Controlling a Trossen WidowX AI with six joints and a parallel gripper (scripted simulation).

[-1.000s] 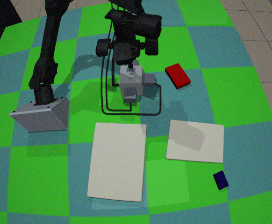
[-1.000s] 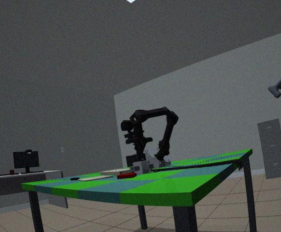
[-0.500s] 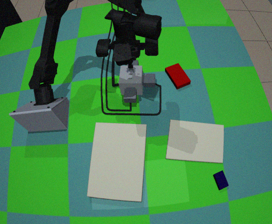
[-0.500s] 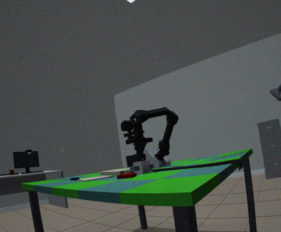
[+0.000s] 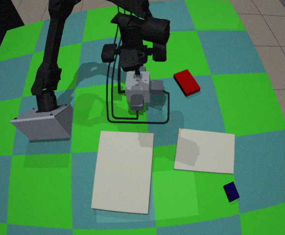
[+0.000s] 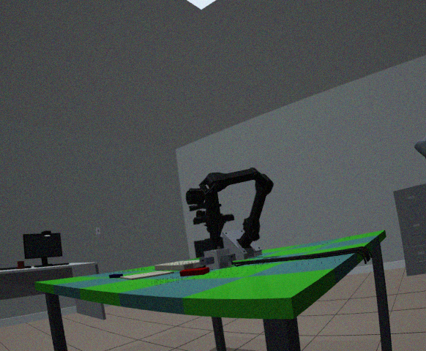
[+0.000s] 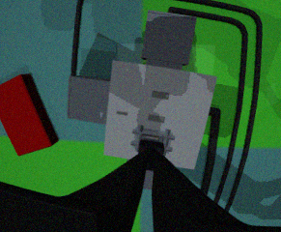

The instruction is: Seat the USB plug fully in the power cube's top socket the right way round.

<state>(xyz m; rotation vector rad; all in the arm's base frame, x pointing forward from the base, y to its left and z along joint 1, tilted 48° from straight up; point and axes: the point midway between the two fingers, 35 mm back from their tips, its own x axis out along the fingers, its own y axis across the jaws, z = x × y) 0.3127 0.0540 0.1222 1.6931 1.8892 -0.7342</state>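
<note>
Grasping small grey ribbed USB plug (image 5: pixel 138 75) (image 7: pixel 154 132) with black tapered gripper (image 5: pixel 137 72) (image 6: pixel 216 244) (image 7: pixel 151 161), wrist-view six o'clock on pale-grey boxy power cube (image 5: pixel 144 87) (image 6: pixel 220 259) (image 7: pixel 185 121), likely for reorienting

Grey USB plug (image 5: pixel 137 75) (image 7: pixel 151 132), apparently upright, atop pale, boxy power cube (image 5: pixel 130 84) (image 6: pixel 223 259) (image 7: pixel 190 113).

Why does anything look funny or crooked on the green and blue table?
The red block and dark blue block sit askew to the checks. Nothing looks spilled or broken.
</note>
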